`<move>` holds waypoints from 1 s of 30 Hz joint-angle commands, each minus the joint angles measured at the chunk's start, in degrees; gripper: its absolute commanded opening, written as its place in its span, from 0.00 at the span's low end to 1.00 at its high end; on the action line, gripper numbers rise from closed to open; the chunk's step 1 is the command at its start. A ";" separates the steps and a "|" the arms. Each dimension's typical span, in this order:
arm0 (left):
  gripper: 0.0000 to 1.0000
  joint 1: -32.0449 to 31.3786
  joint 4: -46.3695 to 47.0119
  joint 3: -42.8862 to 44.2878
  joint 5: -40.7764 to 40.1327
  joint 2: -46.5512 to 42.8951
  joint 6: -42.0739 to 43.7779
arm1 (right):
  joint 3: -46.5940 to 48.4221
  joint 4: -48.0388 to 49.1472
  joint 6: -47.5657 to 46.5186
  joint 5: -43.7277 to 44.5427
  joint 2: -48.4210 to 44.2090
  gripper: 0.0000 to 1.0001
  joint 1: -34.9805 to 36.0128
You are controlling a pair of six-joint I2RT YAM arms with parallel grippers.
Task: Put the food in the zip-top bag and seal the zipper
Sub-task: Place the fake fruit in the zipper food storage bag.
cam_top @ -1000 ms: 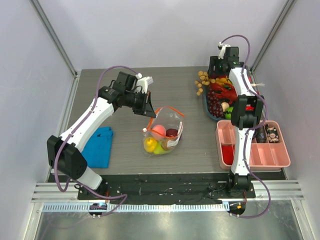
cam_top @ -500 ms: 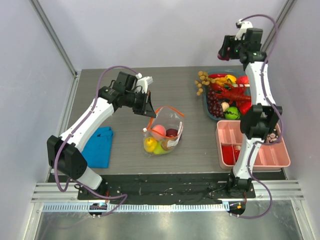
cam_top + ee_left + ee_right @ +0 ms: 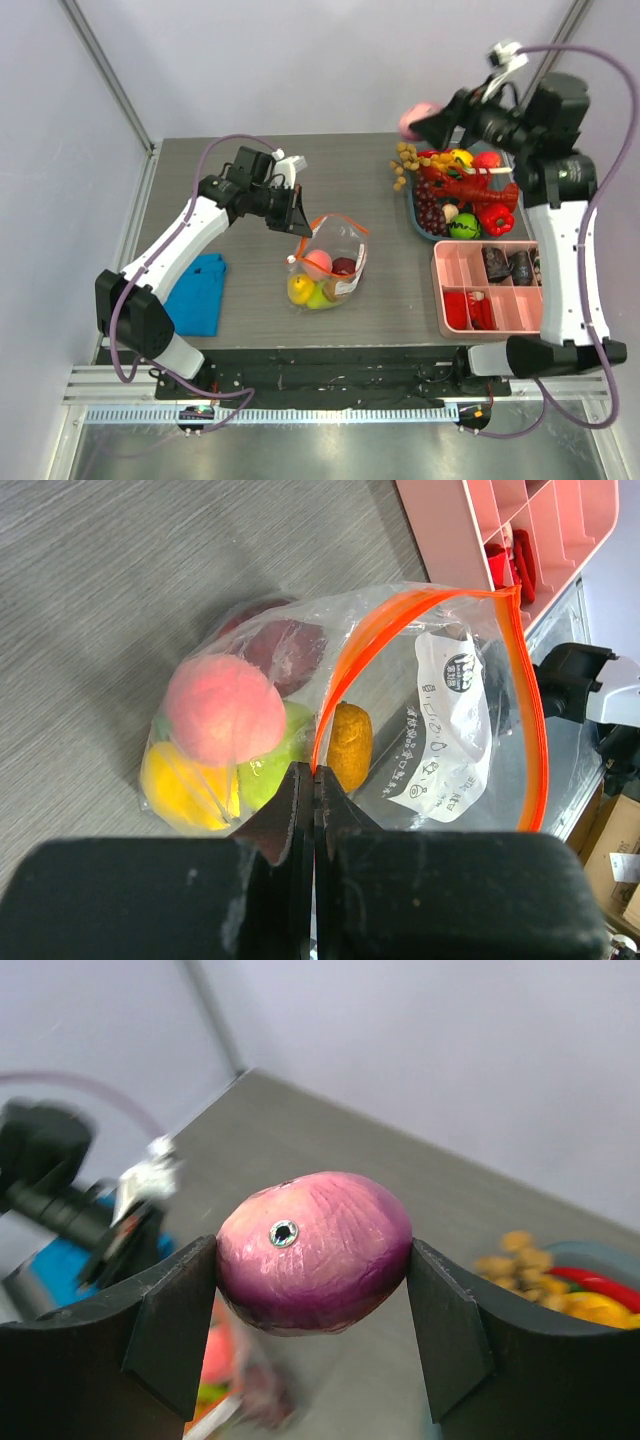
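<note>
Cloth: a folded blue cloth (image 3: pixel 197 292) lies on the table (image 3: pixel 400 290), left of the bag (image 3: pixel 335 262)
Tray: a pink divided tray (image 3: pixel 500 290) sits right of the bag, well apart
Bag: clear, lying mid-table with its mouth open
Food inside: a pink peach (image 3: pixel 225 708), a yellow piece (image 3: pixel 180 780) and a dark red piece (image 3: pixel 285 645)
Left arm: the left gripper (image 3: pixel 314 780) has its jaws together, pinching the orange zipper strip (image 3: pixel 450 596) at the bag's rim
Dish: a dish (image 3: pixel 412 218) beyond and right of the bag holds more toy food (image 3: pixel 470 187)
Right arm: the right gripper (image 3: pixel 313 1260) is clamped on a purple toy (image 3: pixel 320 1245), high above the table, beyond and right of the bag
</note>
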 commanded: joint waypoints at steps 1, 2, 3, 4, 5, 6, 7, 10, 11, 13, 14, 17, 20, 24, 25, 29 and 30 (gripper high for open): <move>0.00 -0.20 2.22 -0.56 1.09 -2.90 0.05 | -10.65 -5.04 -3.24 -1.48 -6.50 0.51 11.63; 0.00 -0.20 2.30 -0.74 1.09 -2.90 0.14 | -11.99 -5.39 -4.22 0.03 -7.49 0.52 14.01; 0.00 -0.20 2.39 -0.83 1.18 -2.99 0.14 | -13.13 -6.01 -6.14 2.04 -8.19 0.51 17.25; 0.00 -0.20 2.65 -1.09 1.18 -3.08 0.22 | -15.23 -6.53 -7.12 4.59 -8.98 0.51 21.90; 0.00 -0.20 2.74 -1.18 1.09 -3.08 0.31 | -16.30 -6.89 -7.74 5.48 -9.16 0.50 23.86; 0.00 -0.20 2.66 -1.26 0.92 -3.25 0.40 | -17.53 -6.46 -8.00 6.01 -9.43 0.50 24.92; 0.00 -0.20 2.57 -1.27 0.83 -3.17 0.49 | -19.80 -6.28 -8.44 6.46 -9.52 0.51 26.41; 0.00 -0.20 2.74 -1.53 0.92 -3.52 0.40 | -21.14 -7.33 -11.24 8.74 -8.03 0.51 29.75; 0.00 -0.20 2.74 -1.53 0.83 -3.61 0.40 | -21.14 -7.59 -12.04 9.35 -7.24 0.51 30.55; 0.00 -0.20 2.74 -1.71 0.65 -3.70 0.58 | -21.23 -8.30 -14.32 9.45 -6.27 0.50 32.31; 0.00 -0.20 2.83 -1.71 0.65 -3.70 0.66 | -21.32 -8.38 -14.77 9.88 -5.40 0.50 33.53; 0.00 -0.20 2.74 -1.71 0.65 -3.61 0.66 | -21.58 -8.82 -16.09 11.54 -3.55 0.50 35.55; 0.00 -0.20 2.65 -1.53 0.74 -3.61 0.66 | -21.15 -10.13 -17.06 12.87 -0.91 0.76 37.66; 0.00 -0.20 2.39 -1.44 0.65 -3.61 0.93 | -18.86 -13.30 -17.94 11.82 -0.02 1.00 38.64; 0.00 -0.20 2.39 -1.44 0.57 -3.69 0.93 | -18.77 -13.48 -17.94 12.26 -0.37 1.00 38.64; 0.00 -0.20 2.48 -1.27 0.92 -3.26 1.10 | -18.68 -13.92 -17.23 15.33 -3.01 1.00 38.29; 0.00 -0.20 2.39 -1.18 0.92 -3.17 1.19 | -18.77 -13.92 -16.80 15.51 -3.62 1.00 36.81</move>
